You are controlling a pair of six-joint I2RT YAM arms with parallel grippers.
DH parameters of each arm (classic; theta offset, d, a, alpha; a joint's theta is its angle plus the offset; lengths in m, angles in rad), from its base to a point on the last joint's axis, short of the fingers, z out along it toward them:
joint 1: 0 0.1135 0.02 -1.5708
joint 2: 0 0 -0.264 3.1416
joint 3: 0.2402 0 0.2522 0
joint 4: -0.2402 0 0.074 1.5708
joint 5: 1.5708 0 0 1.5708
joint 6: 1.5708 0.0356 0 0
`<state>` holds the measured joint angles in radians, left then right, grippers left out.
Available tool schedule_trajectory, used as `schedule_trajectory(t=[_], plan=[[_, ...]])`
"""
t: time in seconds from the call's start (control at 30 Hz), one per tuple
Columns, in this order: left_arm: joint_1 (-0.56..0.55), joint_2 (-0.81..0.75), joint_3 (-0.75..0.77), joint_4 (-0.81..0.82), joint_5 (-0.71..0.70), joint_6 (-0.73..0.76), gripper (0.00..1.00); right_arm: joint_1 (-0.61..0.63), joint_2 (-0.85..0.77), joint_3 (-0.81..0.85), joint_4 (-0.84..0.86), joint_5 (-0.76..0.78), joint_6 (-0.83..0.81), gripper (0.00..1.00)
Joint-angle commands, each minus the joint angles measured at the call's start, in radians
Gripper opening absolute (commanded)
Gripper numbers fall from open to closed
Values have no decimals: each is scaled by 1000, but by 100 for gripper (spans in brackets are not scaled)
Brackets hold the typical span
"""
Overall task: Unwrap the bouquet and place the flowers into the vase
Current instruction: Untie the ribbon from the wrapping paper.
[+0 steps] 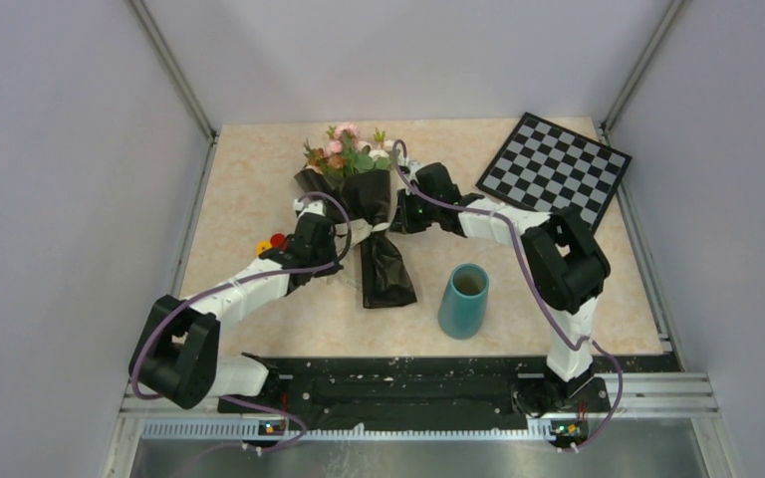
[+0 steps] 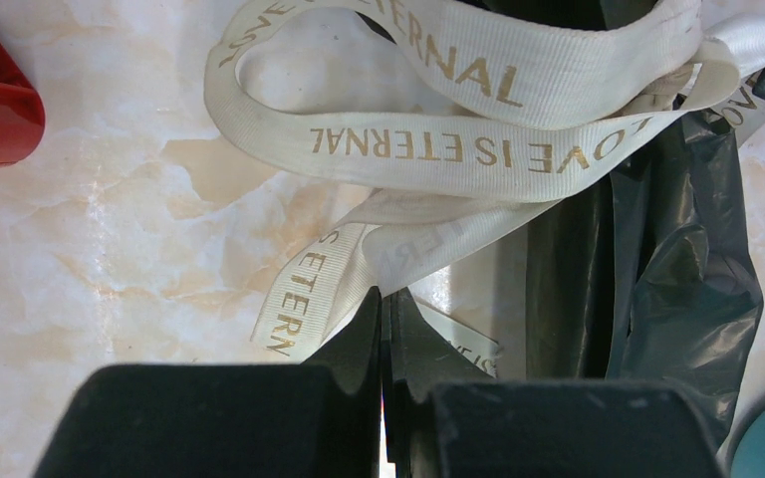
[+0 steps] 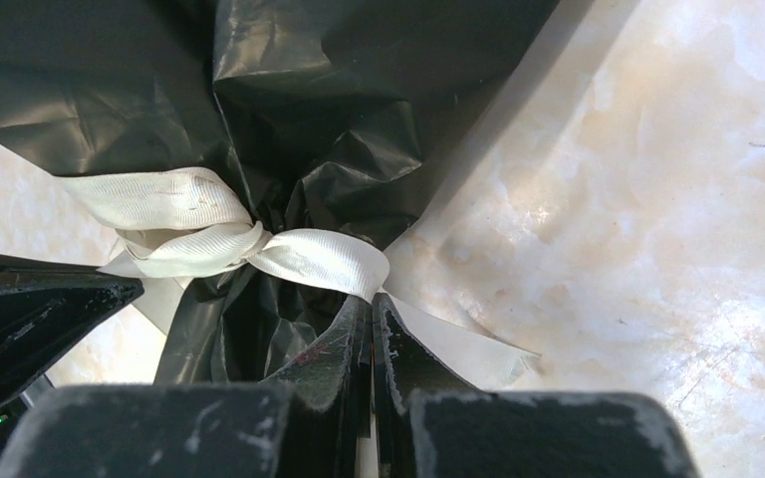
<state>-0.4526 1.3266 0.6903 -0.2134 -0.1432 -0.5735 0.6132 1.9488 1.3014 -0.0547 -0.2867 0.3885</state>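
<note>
Teal vase [image 1: 463, 301] is stood upright nearest, ready for stems. Beyond it the bouquet [image 1: 371, 214] is laid flat on the bench [image 1: 244, 174]. Its cream ribbon [image 2: 438, 149] is pinched by the closed left pincer [image 2: 386, 301] and right pincer [image 3: 371, 304], seemingly for untying.

left hand [image 2: 383, 301]: closed, low, pointing forward-right | right hand [image 3: 372, 304]: closed, low, pointing left

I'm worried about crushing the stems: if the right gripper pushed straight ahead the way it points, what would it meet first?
The cream ribbon, at its knot: the right gripper, shut, seems to pinch it at the tips. The black paper of the wrap lies just behind.
</note>
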Motion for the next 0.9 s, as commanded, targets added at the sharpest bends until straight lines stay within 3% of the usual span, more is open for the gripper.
schedule_trajectory(t=[0.0, 0.87], plan=[[14, -12, 11, -15, -10, 1, 0, 2, -69, -4, 20, 40, 10, 0], [91, -47, -16, -32, 14, 17, 0, -9, -109, -53, 12, 122, 17, 0]])
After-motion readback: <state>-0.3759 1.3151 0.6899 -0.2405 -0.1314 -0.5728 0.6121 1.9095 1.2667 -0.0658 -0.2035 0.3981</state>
